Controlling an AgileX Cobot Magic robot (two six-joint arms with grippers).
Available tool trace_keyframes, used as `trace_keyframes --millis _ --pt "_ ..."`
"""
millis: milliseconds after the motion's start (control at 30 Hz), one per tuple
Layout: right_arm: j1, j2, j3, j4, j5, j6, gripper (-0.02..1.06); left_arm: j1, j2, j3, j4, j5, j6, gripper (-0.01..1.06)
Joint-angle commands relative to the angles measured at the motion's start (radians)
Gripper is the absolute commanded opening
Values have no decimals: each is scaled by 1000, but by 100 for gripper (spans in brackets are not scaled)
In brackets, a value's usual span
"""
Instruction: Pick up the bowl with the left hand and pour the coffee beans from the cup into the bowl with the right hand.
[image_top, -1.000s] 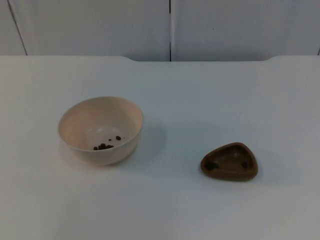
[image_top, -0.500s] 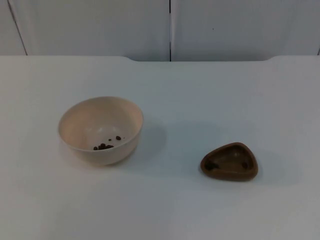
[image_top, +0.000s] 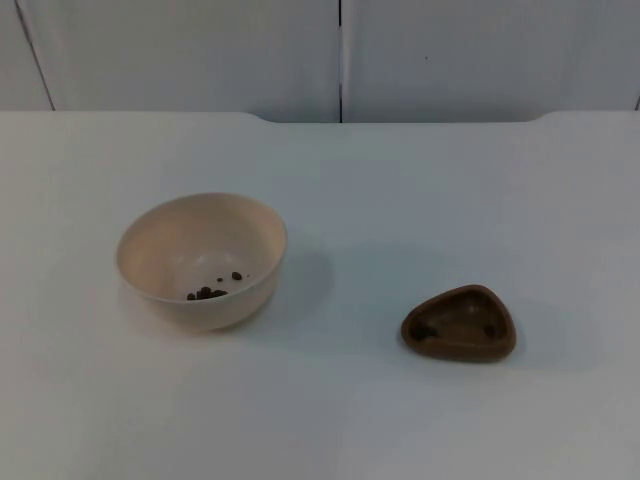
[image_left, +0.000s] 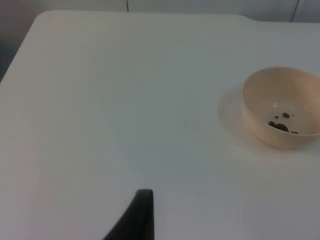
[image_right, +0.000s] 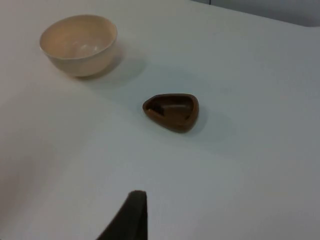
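Observation:
A cream bowl (image_top: 200, 255) stands upright on the left of the white table, with a few coffee beans (image_top: 208, 292) lying in its bottom. A small brown cup (image_top: 460, 323) with a rounded three-cornered rim sits upright to the right of it, with dark specks inside. In the left wrist view the bowl (image_left: 260, 102) and its beans (image_left: 280, 126) lie far off from my left gripper (image_left: 142, 210), which waits well back over bare table. My right gripper (image_right: 132, 212) waits too, a good way short of the cup (image_right: 171, 111), with the bowl (image_right: 79, 45) beyond it.
The white table (image_top: 420, 190) ends at a grey partition wall (image_top: 340, 50) at the back. The table's left edge (image_left: 20, 50) and rounded far corner appear in the left wrist view.

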Motion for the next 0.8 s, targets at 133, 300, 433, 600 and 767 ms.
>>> trace_keyframes --millis 133,300,433,600,767 --pt "-31 -2 2 -1 -12 -10 105 2 -4 4 3 3 2 105" --pt "-121 -2 2 -1 -12 -10 105 2 -4 4 3 3 2 105" --pt "-184 -2 2 -1 -12 -10 105 2 -4 4 3 3 2 105" --pt "-276 -2 2 -1 -12 -10 105 2 -4 4 3 3 2 105" --pt "-355 -2 2 -3 -12 -10 105 2 -4 4 3 3 2 105"
